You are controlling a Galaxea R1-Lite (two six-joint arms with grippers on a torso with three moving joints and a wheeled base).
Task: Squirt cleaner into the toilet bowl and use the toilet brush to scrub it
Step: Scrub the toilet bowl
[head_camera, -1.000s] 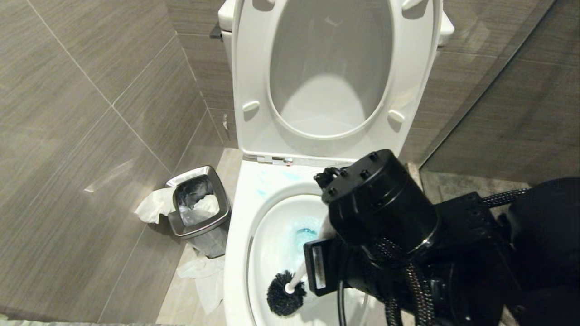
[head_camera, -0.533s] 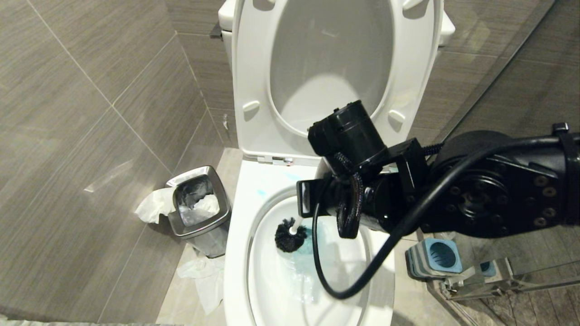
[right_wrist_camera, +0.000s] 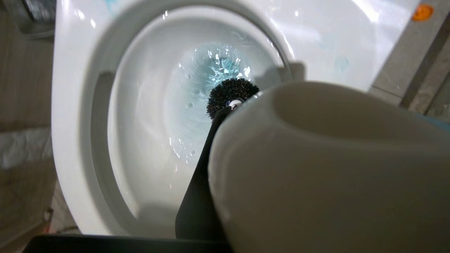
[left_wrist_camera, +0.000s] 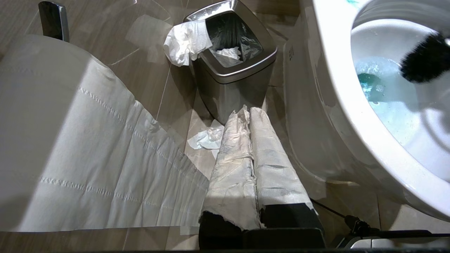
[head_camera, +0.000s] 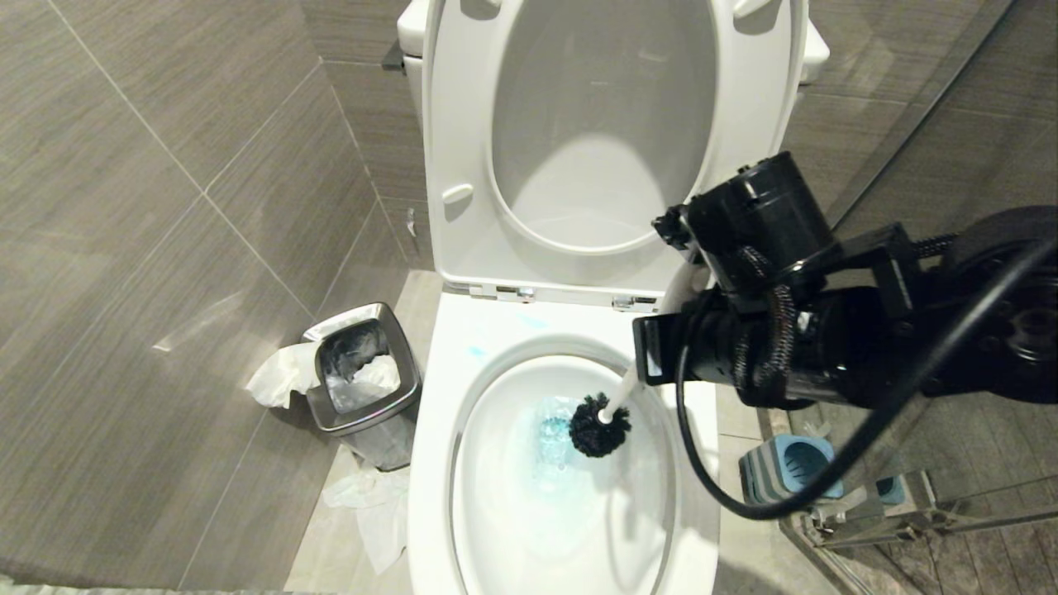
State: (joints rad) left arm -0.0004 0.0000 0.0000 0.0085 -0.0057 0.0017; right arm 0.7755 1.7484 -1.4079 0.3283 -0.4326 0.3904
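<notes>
The toilet brush (head_camera: 597, 423) is held by the right pincer (right_wrist_camera: 225, 116), which is closed narrowly on the white handle. In the right wrist view the handle's rounded end fills the near foreground, and one dark finger (right_wrist_camera: 200, 189) is seen pressed along its side. In the head view the right arm reaches in from the right, above the right side of the toilet bowl (head_camera: 430, 463), and the slim handle slants down and to the left from it into the basin. The round black bristle head is placed low inside the bowl, at the right edge of the water, just beside the deepest blue patch.

The cleaner (head_camera: 552, 430) is seen as a turquoise tint in the water at the bottom of the bowl, with faint pale blue smears on the broad rim near the hinges. The seat and lid (head_camera: 463, 165) are raised upright against the wall.

The left pincer (left_wrist_camera: 251, 140) is parked low beside the bowl's outer left wall, in the left wrist view only; its two fingers, wrapped in white paper, are pressed together with nothing held between them. Ahead of it a steel-rimmed waste bin (left_wrist_camera: 232, 75) stands on the floor, with crumpled paper over its rim and on the tiles around it. A blue-and-grey brush holder (head_camera: 785, 467) stands on the floor to the right of the bowl.
</notes>
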